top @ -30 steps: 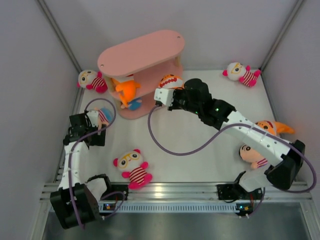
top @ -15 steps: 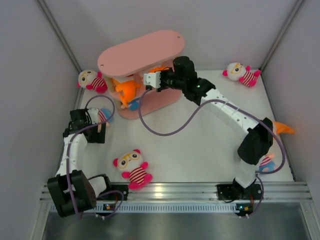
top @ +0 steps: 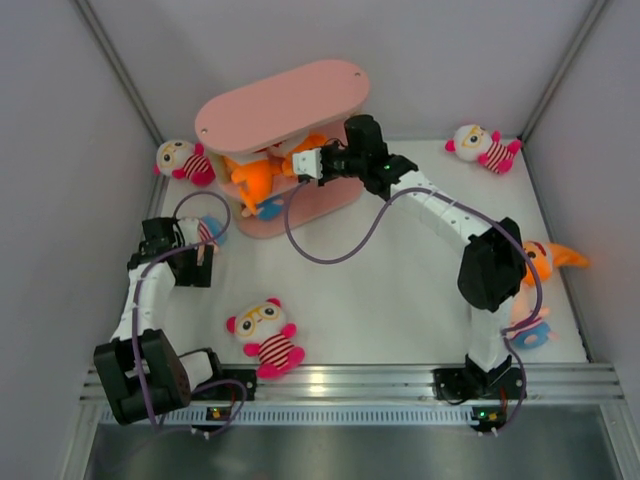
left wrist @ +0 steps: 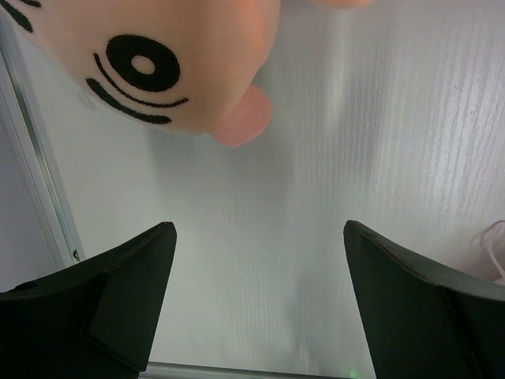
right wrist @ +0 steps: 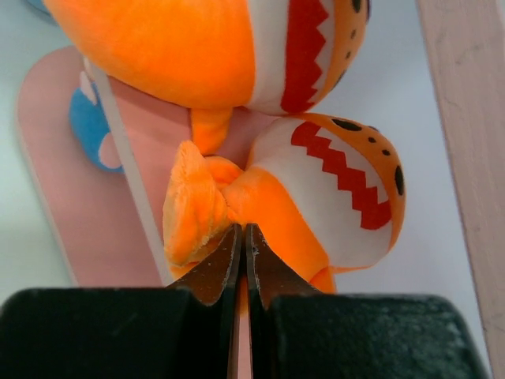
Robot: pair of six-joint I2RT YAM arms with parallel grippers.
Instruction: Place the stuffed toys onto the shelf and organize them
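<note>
The pink shelf (top: 282, 108) stands at the back. My right gripper (top: 296, 162) reaches into its middle tier and is shut on the fin of an orange shark (right wrist: 331, 197), beside another orange shark (top: 252, 180) lying there; the latter also shows in the right wrist view (right wrist: 197, 47). My left gripper (top: 196, 248) is open and empty just above the table, close to a peach-faced doll (top: 209, 232) whose face fills the top left of the left wrist view (left wrist: 158, 55).
White-faced dolls lie left of the shelf (top: 184, 160), at the back right (top: 483, 147) and near the front (top: 266, 336). Another orange shark (top: 548, 257) and a peach-faced doll (top: 527, 331) lie at the right, partly behind my right arm. Walls close in on both sides.
My right arm has stretched left and carried the orange shark from in front of the shelf into its middle tier. My left arm has barely moved.
</note>
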